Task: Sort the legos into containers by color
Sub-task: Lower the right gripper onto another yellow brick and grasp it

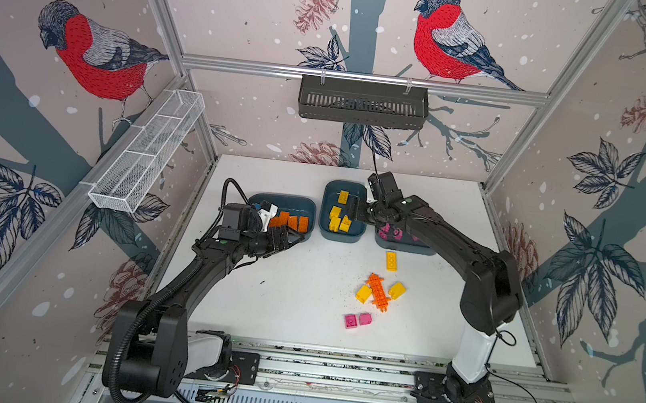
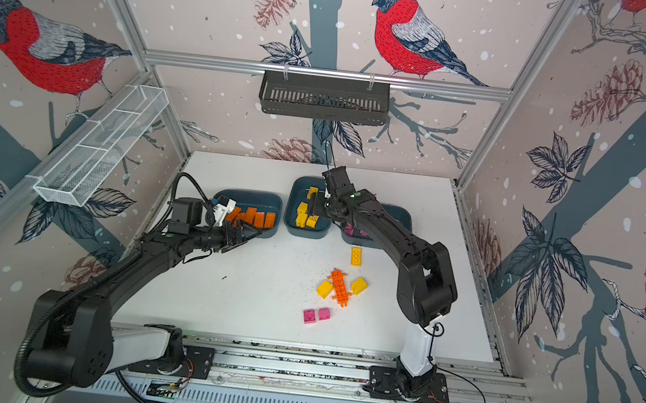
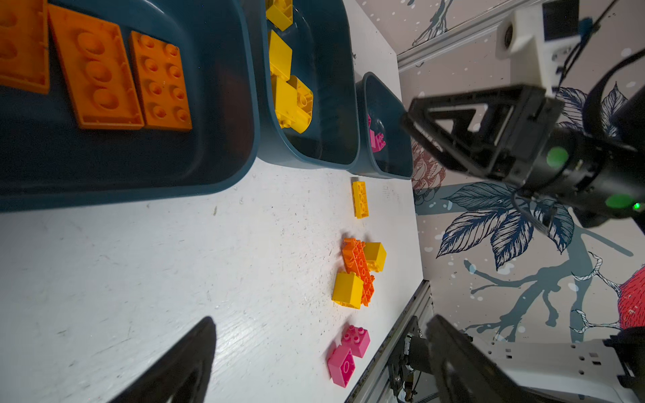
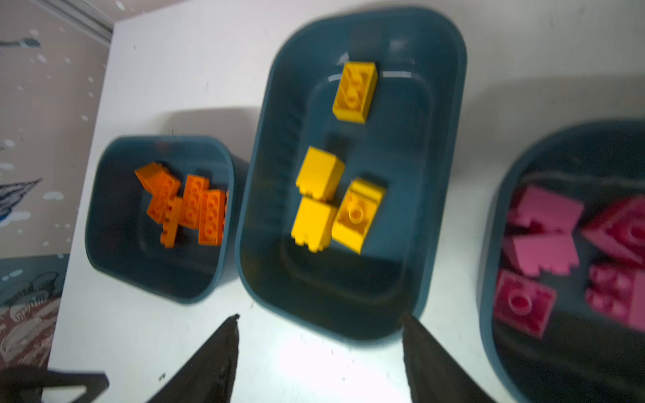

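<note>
In both top views the right gripper (image 1: 353,211) hangs over the middle tub (image 1: 330,193), the left gripper (image 1: 287,240) to its left. The left wrist view shows wide empty jaws, loose legos (image 3: 363,268) near that tub. The right wrist view shows spread empty jaws over its yellow bricks (image 4: 316,223).

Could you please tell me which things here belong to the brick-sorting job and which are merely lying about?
Belongs to the job: orange-brick tub, yellow-brick tub, pink-brick tub; loose on the table: oblong yellow brick, spiky orange piece, two yellow bricks, two pink bricks.
Not part of it: black slotted basket, white wire-mesh tray.
</note>
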`<state>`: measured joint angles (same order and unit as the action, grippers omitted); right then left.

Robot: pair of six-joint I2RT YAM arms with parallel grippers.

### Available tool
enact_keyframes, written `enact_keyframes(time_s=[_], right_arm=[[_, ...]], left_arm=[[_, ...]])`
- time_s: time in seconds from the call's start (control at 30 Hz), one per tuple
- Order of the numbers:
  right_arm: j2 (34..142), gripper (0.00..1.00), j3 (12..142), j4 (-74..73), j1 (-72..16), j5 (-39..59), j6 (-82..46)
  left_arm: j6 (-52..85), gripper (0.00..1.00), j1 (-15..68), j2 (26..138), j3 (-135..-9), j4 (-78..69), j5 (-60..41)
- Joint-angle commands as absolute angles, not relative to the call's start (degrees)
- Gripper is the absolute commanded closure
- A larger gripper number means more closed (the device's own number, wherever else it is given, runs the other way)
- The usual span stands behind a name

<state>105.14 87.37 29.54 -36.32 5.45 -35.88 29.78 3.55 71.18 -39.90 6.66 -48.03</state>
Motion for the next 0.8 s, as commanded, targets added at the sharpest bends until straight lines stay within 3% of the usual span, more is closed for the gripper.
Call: enact_keyframes(time_s=[0.0, 0.37, 0.77], right_arm=[[100.1, 0.25, 81.1, 36.9, -38.1, 2.8, -43.9], [89.1, 0.24, 63.1, 38.6, -45.4, 4.7, -68.2], [95.2, 0.4, 58.4, 33.0, -49.1, 6.7, -70.9]], left_arm=[[29.4, 0.06, 3.5, 71.7, -40.7, 5.1, -49.5], [29.0, 0.06, 3.5, 72.0, -40.6, 4.9, -49.5], [28.0, 0.06, 3.5, 69.6, -38.4, 6.3, -48.6]])
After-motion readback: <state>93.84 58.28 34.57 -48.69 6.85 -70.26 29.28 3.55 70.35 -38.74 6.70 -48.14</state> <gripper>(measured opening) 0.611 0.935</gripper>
